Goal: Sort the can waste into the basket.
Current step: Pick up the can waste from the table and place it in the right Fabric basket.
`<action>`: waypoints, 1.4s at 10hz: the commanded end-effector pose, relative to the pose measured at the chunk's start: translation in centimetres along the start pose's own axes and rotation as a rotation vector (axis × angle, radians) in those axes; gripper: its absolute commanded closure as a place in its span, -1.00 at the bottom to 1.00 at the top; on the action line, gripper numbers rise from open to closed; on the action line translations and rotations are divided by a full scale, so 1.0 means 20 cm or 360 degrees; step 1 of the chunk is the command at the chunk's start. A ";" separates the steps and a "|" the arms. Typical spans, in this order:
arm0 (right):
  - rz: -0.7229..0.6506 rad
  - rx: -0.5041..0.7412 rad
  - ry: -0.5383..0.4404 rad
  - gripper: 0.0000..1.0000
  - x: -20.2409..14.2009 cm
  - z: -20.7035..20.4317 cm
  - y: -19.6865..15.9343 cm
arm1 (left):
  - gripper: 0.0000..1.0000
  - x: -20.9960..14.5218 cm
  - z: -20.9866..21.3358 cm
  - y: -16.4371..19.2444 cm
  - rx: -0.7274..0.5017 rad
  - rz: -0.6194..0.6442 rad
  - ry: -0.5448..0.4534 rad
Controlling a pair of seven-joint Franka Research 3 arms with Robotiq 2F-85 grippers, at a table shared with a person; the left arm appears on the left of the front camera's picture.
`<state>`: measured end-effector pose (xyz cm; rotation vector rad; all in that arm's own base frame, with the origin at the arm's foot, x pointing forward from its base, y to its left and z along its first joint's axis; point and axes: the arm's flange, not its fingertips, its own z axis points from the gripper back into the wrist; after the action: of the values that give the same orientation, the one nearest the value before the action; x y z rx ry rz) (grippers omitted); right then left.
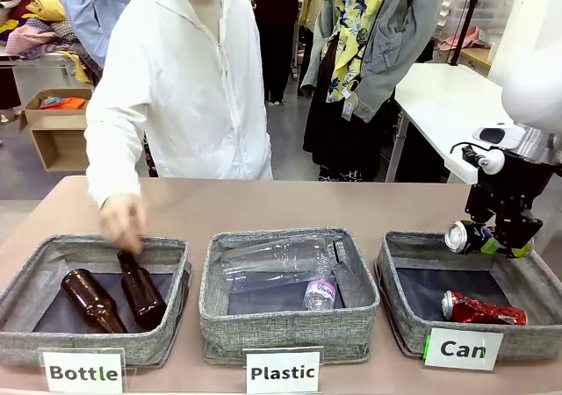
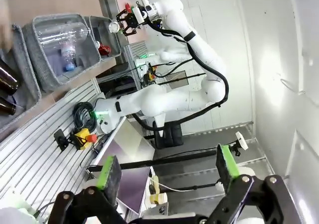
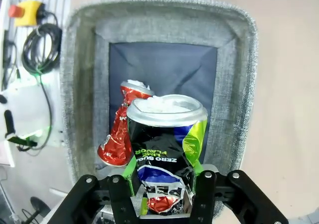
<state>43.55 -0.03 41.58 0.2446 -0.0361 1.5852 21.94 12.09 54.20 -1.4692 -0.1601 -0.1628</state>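
Right wrist view shows black can (image 3: 164, 149) clamped above red can (image 3: 122, 127).

The black can (image 3: 167, 144) is glossy crumpled metal with a silvery top. The red can (image 3: 121, 129) shines too. The basket (image 3: 84, 74) is rough grey woven cloth.

Person's hand (image 1: 123, 222) over brown bottles (image 1: 114, 294): motion-blurred.

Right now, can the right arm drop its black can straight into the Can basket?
Probably yes. The right gripper holds the black can above the basket, whose open top has nothing across it. The red can lies on the floor below, with bare floor beside it.
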 end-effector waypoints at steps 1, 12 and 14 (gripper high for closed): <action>0.0040 -0.0006 0.0029 1.00 -0.01 -0.02 0.02 | -1.00 0.03 -0.03 0.06 0.0013 0.0007 0.0038; -0.0783 0.0518 -0.1005 -1.00 -0.06 0.07 -0.11 | -1.00 0.18 -0.56 0.51 0.0386 0.0247 0.0564; -0.1087 0.0948 -0.1329 -1.00 -0.09 0.11 -0.15 | -1.00 0.28 -0.61 0.68 0.0458 0.0358 0.0556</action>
<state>45.50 -1.77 42.17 1.0518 -0.0893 0.9128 29.22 0.33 42.08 -1.1571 0.2524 -0.2166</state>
